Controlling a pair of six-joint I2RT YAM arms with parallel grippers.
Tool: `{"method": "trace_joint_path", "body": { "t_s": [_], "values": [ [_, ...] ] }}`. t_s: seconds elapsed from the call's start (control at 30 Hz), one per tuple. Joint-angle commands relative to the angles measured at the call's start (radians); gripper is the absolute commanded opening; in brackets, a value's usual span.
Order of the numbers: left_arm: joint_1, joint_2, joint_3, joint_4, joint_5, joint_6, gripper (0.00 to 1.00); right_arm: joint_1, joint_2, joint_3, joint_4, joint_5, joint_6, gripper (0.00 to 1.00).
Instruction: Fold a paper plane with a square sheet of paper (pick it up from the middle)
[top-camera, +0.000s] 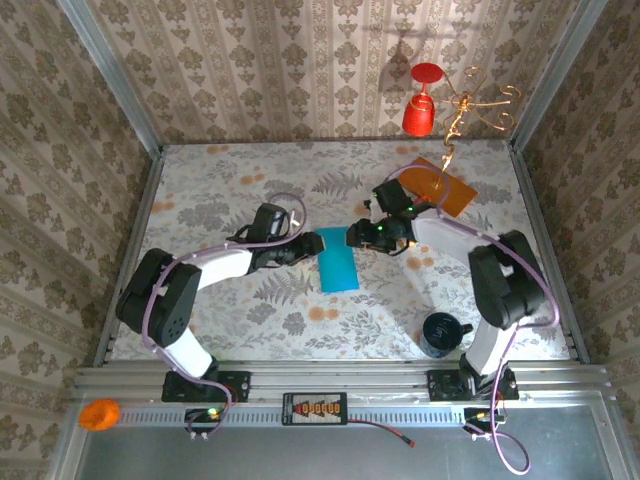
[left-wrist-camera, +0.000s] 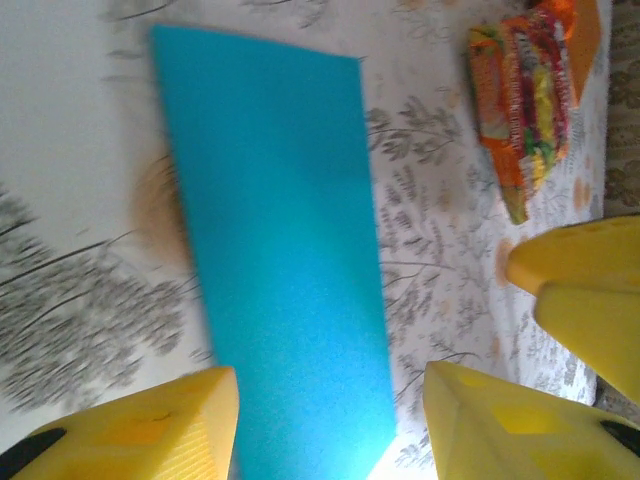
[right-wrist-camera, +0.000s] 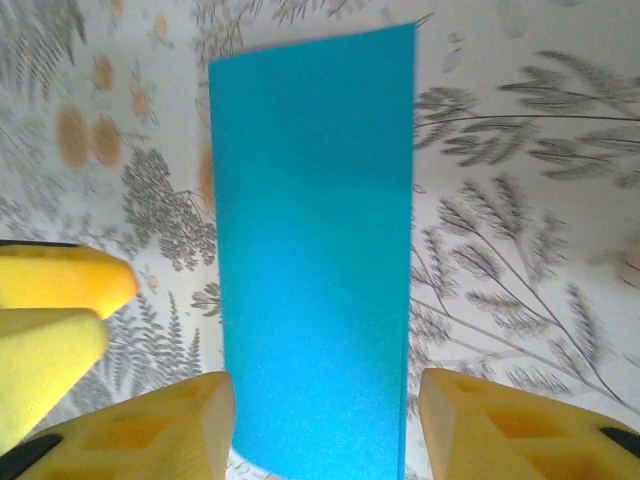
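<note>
Left claw (left-wrist-camera: 328, 385) and right claw (right-wrist-camera: 325, 385) gape apart over the smooth, rectangular teal paper (top-camera: 337, 260).

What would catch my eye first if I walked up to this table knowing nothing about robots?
The bright teal-blue paper stands out most: a narrow rectangle lying flat in the middle of the flowery table. The left gripper and right gripper face each other across it, yellow fingers spread open. Against the far wall is a red goblet-shaped object, with an orange card on the table just in front of it.
</note>
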Motion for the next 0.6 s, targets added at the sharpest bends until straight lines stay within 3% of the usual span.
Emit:
{"method": "trace_joint_path", "body": {
  "t_s": [0.0, 0.33, 0.57],
  "values": [
    [-0.021, 0.035, 0.083, -0.047, -0.020, 0.008, 0.52, -0.045, -0.057, -0.103, 0.085, -0.008, 0.117, 0.53],
    [-0.018, 0.180, 0.202, -0.116, -0.004, 0.004, 0.39, -0.064, -0.110, -0.227, 0.084, -0.119, 0.122, 0.52],
    [-0.031, 0.219, 0.228, -0.151, -0.045, 0.021, 0.37, -0.064, -0.115, -0.259, 0.079, -0.170, 0.103, 0.50]
  ]
}}
